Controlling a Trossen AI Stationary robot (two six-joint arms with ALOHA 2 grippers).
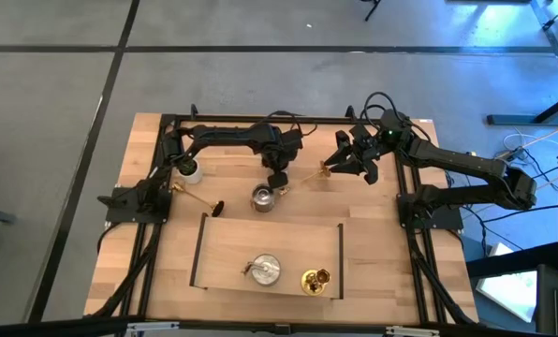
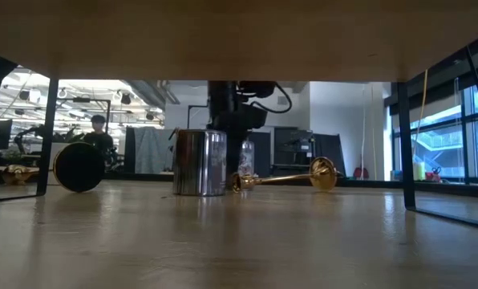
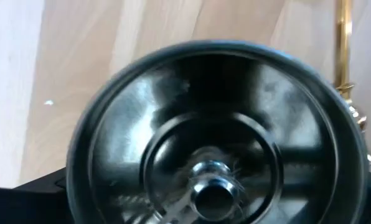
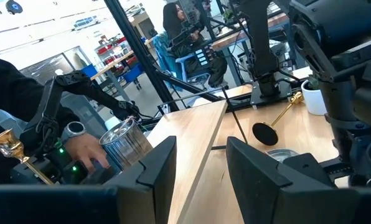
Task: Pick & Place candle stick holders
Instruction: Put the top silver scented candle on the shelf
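A squat silver holder (image 1: 263,198) stands upright on the table just beyond the shelf; it also shows in the low view (image 2: 199,163). My left gripper (image 1: 277,178) is right above and behind it, and its wrist view looks down into the holder (image 3: 216,143). A gold holder (image 1: 307,178) lies on its side to the right of the silver one (image 2: 283,178). My right gripper (image 4: 201,168) is open and empty, just beyond the gold holder's far end (image 1: 330,169). A silver holder (image 1: 263,270) and a gold holder (image 1: 316,279) sit on the shelf.
The wooden shelf (image 1: 270,234) with dark legs fills the near middle. At the left, a white cup-shaped piece (image 1: 190,171) stands by another gold holder (image 1: 199,198) lying on its side. A person (image 2: 99,128) sits in the room behind.
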